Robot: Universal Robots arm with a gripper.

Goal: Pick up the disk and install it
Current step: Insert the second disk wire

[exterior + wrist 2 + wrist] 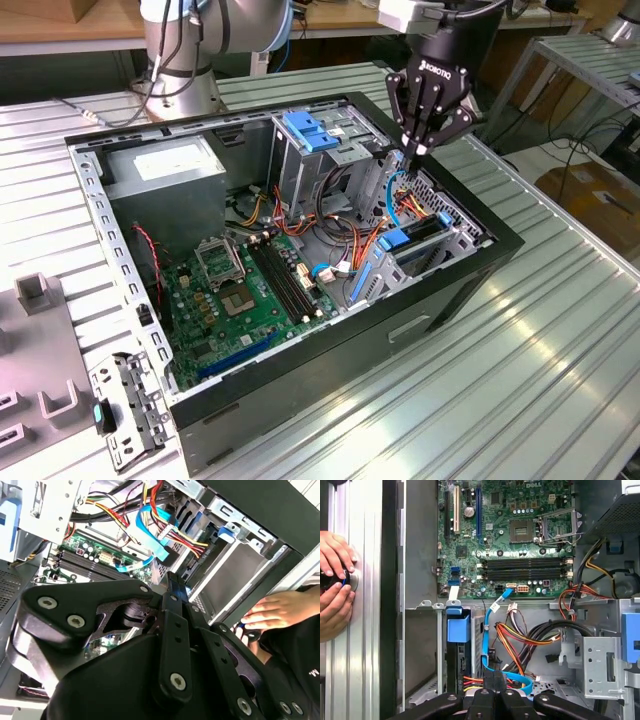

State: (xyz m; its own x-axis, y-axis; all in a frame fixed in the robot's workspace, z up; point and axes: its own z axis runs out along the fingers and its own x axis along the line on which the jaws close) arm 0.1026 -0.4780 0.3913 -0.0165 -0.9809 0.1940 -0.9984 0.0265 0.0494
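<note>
gripper (418, 150) hovering over the drive cage (425, 235) at the exterior view's right side of the open computer case (120, 260); fingers (490, 695) looking drawn together at the tips, nothing visibly between them, so judging it closed and empty; the disk (418, 243) appearing to be sitting in the cage already, blue rail ends (458, 626) showing at the bay mouth, though cannot tell if it is fully seated; blue cable (487, 630) and coloured wire bundle (520, 635) running right beside the fingertips; doing this step well is meaning pressing straight along the bay and keeping clear of those cables; a person's hands (332, 585) are resting on the table (560, 330) just outside the case.
</note>
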